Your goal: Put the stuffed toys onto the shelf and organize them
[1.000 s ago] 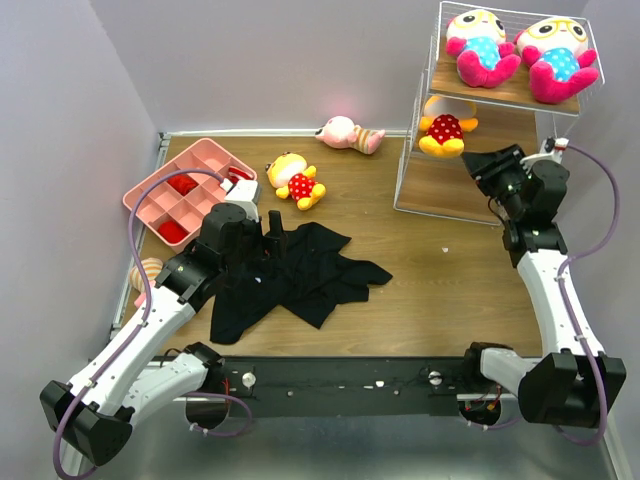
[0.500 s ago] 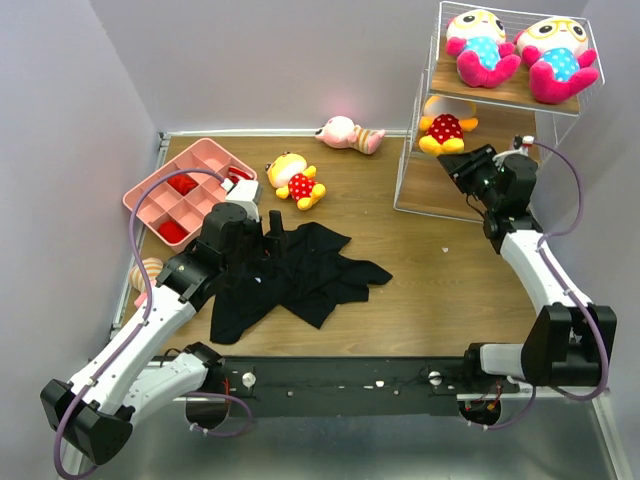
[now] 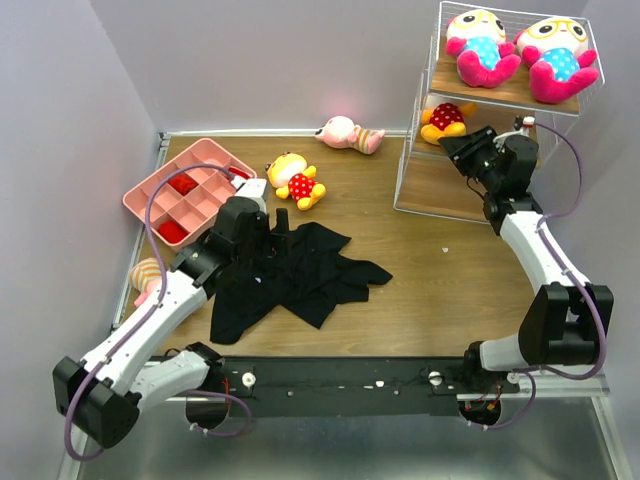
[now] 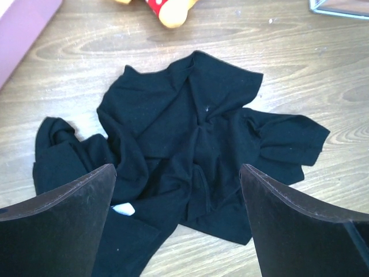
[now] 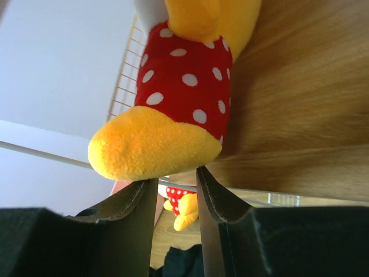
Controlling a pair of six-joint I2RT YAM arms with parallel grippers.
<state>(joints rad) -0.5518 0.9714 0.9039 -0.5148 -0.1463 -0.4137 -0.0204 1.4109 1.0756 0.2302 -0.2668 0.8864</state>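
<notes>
I judge the step in hand to be seating a yellow-orange doll (image 3: 447,117) on the middle tier of the shelf (image 3: 450,190). My right tool (image 5: 177,176) sits at that doll's foot with its jaws narrow. I see only a bare gap between them, so I read it as gripping nothing.

2 pink dolls (image 3: 480,45) lie side by side on the top tier. 3 dolls are off the shelf:
- The second yellow-orange doll (image 3: 295,180) is on the table (image 3: 450,290).
- A pink striped doll (image 3: 350,133) is at the far edge.
- Another pink doll (image 3: 148,275) is at the left edge, half hidden by my left arm.

My left tool (image 4: 179,231) hangs wide over the black garment (image 4: 190,144), holding nothing.

Next, I think the right tool must back out without snagging the foot. The left tool should then reach past the garment for the yellow-orange doll just beyond it.
</notes>
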